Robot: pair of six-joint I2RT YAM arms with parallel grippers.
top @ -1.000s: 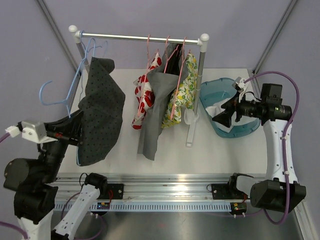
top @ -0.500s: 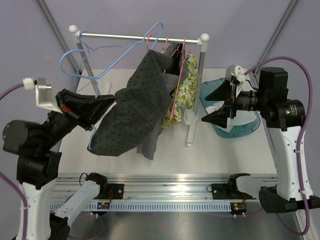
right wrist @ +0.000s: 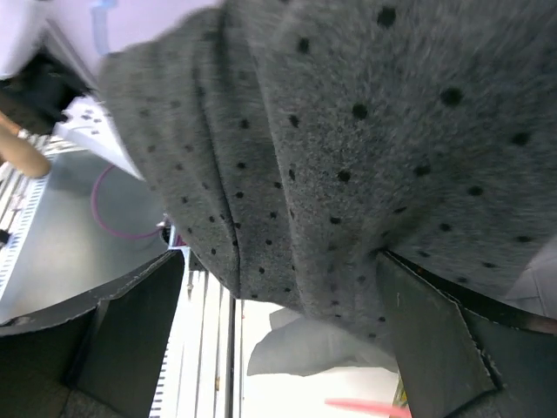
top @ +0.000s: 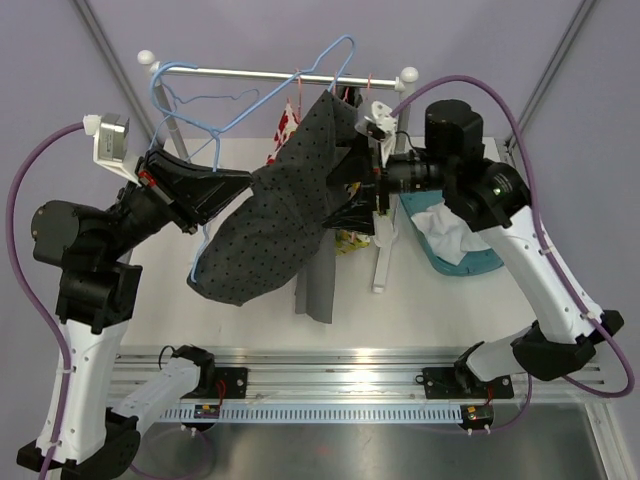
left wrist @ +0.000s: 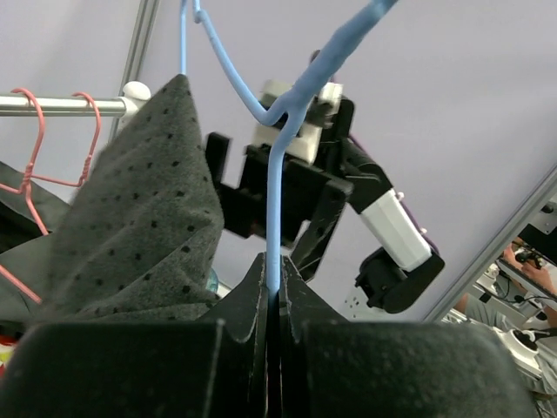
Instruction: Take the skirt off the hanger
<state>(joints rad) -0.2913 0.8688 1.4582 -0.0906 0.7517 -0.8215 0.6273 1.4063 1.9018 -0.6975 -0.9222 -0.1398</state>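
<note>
Plain lilac walls point(top: 480, 40), evenly lit, close in behind and on both sides of the left gripper point(top: 243, 181). Grey metal poles point(top: 105, 45) slant up along the corners. Below the gripper lies a white table point(top: 430, 300), edged on its near side by a ribbed metal rail point(top: 340, 385). Just beyond the gripper stands a clothes rack point(top: 230, 72) with a steel bar and white knobs.

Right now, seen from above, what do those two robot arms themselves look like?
They are twins. The left arm and right arm are white tubes joined by rounded black joint housings. A purple cable loops along each to the wrist, where a small white camera block sits. Each ends in a black, wedge-shaped grasper: the left pincer and the right pincer.
</note>
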